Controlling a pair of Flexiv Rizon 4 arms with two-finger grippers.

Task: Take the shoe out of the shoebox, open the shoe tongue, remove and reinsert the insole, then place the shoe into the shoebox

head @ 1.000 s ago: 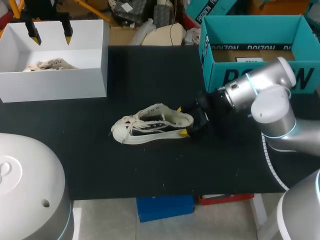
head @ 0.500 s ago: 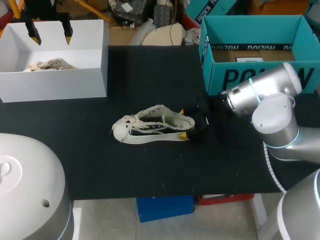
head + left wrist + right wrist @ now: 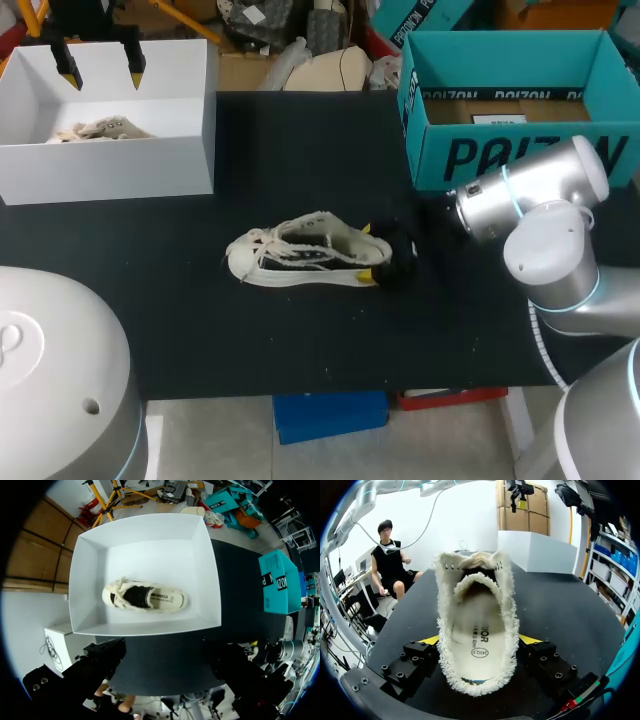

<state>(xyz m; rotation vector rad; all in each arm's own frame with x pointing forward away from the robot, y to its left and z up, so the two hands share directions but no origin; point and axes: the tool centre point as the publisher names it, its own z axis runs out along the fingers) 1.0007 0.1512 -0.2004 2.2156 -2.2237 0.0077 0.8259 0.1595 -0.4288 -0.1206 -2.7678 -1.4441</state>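
White box [image 3: 150, 170] at the desk's [image 3: 300, 340] far left. The left hand [image 3: 100, 62] hangs over it, yellow tips apart, holding nothing. A second shoe [image 3: 144, 596] lies flat on the box floor.

Mid desk: the shoe [image 3: 300, 252], out in the open, well apart from both boxes. Its long axis runs across the desk, toe and laces to the left, heel to the right, opening upward and tipped a little toward the far edge. Looks like pale canvas with frayed edges, so I judge it light and soft-walled. It would squash if pinched at the sides but is stiffer at the heel and sole. The best hold is the heel counter, or the sole edges (laces are loose and may snag). The insole [image 3: 477, 635] shows through the opening, flat and seated. It is probably thin and floppy, so lift it from the heel end.

The right hand [image 3: 367, 250] is at the heel, one yellow tip on each side of it, both pressed to the frayed sides: clamped on the shoe.

Teal box [image 3: 520, 155] at the far right, open-topped, beyond the right arm.
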